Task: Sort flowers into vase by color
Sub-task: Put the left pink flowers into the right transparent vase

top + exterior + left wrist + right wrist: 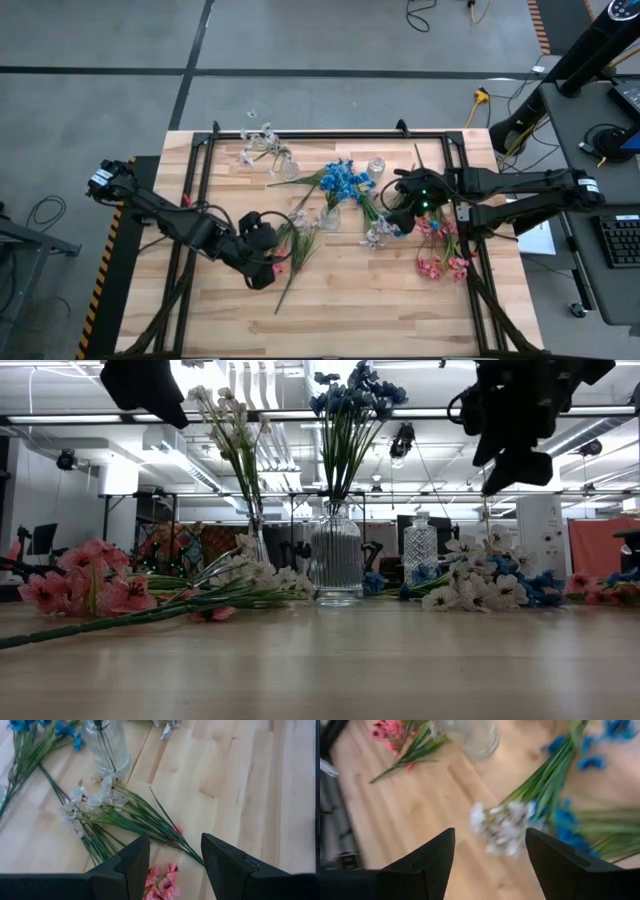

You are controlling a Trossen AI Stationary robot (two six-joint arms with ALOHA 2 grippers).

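Three glass vases stand mid-table. One (283, 165) holds white flowers, one (330, 215) holds blue flowers (345, 180), and a small cut-glass one (377, 167) holds none. A spray of white and pink flowers (295, 240) lies on the wood. My left gripper (174, 865) hovers open above it, over its pink blossoms (160, 880). A white spray (502, 827) and blue flowers (570, 832) lie side by side. My right gripper (490, 865) hangs open above the white cluster. More pink flowers (440, 250) lie at the right.
A black frame (300, 135) runs along the table's edges. Long green stems (145, 820) fan out across the wood between the vases and the near edge. Bare wood (370, 310) lies toward the near edge. Both arms (145, 385) hang high above the table in the low view.
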